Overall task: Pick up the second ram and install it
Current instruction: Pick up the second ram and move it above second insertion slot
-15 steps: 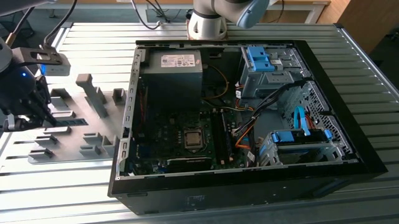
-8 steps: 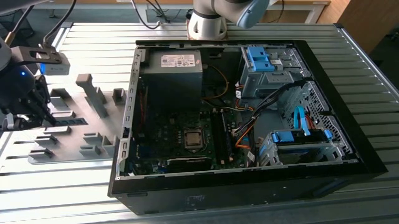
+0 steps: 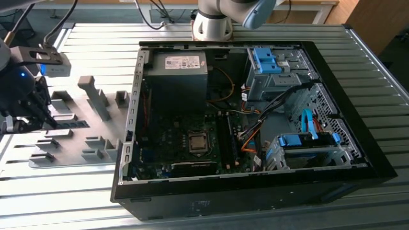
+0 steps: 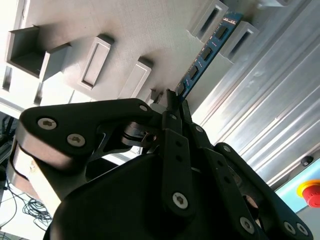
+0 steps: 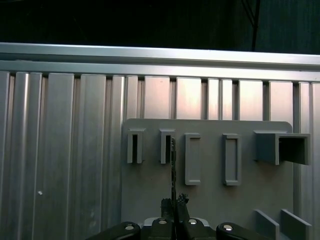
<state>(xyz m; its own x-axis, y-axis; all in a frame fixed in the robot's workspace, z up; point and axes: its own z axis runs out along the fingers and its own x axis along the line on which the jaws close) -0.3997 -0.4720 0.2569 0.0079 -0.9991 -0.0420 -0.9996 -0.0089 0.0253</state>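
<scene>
The second ram [image 4: 207,52] is a thin, blue stick with black chips. It reaches from my fingertips out to two grey fixture blocks [image 4: 240,35], and its far end lies between them. In the first wrist view the ram [image 5: 173,167] shows edge-on, running from the gripper [image 5: 174,202] to a slotted block [image 5: 166,146]. The gripper [image 4: 175,97] is shut on the ram's near end. In the exterior view the gripper [image 3: 32,122] hangs over the fixture plate at the exterior view's left, with the ram [image 3: 70,123] sticking out toward the computer case. I cannot tell whether the ram still rests on the fixture.
The open computer case [image 3: 357,158] lies in the middle of the slatted aluminium table [image 3: 96,38]. Inside are the CPU socket [image 3: 198,143] and long black memory slots [image 3: 225,136]. Grey blocks [image 3: 96,93] stand on the fixture plate. A red stop button [image 4: 312,192] sits at the table's edge.
</scene>
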